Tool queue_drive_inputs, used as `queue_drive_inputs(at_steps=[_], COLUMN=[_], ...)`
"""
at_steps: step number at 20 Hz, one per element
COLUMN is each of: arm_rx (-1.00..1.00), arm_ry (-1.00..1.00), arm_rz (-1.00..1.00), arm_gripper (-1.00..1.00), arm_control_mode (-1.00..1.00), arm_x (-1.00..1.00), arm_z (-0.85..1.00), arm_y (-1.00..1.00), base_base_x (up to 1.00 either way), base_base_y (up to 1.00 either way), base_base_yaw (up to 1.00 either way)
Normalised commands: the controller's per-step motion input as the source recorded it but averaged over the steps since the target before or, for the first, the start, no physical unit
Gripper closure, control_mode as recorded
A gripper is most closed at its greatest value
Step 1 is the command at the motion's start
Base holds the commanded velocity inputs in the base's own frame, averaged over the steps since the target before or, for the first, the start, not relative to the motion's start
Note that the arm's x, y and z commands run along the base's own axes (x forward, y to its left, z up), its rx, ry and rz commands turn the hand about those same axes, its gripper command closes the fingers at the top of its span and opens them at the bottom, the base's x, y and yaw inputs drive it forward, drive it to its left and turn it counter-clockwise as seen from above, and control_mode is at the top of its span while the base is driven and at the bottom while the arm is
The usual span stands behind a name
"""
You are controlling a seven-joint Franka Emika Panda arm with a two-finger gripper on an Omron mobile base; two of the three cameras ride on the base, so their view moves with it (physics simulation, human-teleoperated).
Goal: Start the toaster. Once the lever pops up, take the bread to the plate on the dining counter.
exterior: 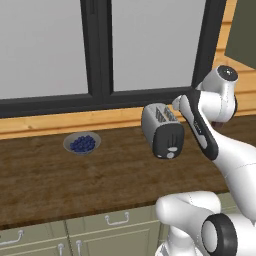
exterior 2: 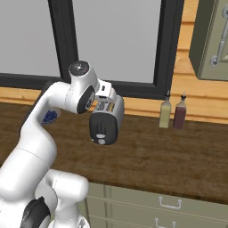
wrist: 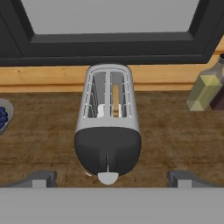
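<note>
Nearest the lens in the hand view, the gripper (wrist: 112, 178) hangs released, its two dark fingertips (wrist: 41, 178) spread far apart at five and seven o'clock with nothing between them but the black end face of the toaster (wrist: 108, 122). That toaster stands upright on the dark wood worktop (wrist: 175, 140), at the centre of the hand view, its long axis running toward twelve o'clock. On the black face a thin vertical slot runs down to the silver lever at six o'clock, pressed down just above the round knob. The bread (wrist: 115, 99), a tan sliver, sits down inside the right-hand slot.

At nine o'clock from the toaster, well apart, is the grey bowl of blueberries (exterior: 82, 143). At two o'clock, a yellowish oil bottle (exterior 2: 165, 112) and a dark red bottle (exterior 2: 180, 113) stand just beside each other against the wooden ledge under the black-framed window (exterior 2: 111, 40). Sage-green cabinet doors with handles (exterior 2: 170, 203) run under the worktop.
</note>
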Motion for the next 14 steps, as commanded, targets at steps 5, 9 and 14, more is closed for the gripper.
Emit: queue_drive_inputs(at_steps=[5,9,14], arm_rx=[0.0,0.0,0.0], arm_ry=[0.0,0.0,0.0], arm_rz=[0.0,0.0,0.0], arm_gripper=[-1.0,-1.0,-1.0], arm_control_mode=[-1.0,-1.0,-1.0], arm_x=[0.0,0.0,0.0], arm_z=[0.0,0.0,0.0], arm_y=[0.0,0.0,0.0], base_base_x=[0.0,0.0,0.0], base_base_y=[0.0,0.0,0.0], base_base_yaw=[0.0,0.0,0.0])
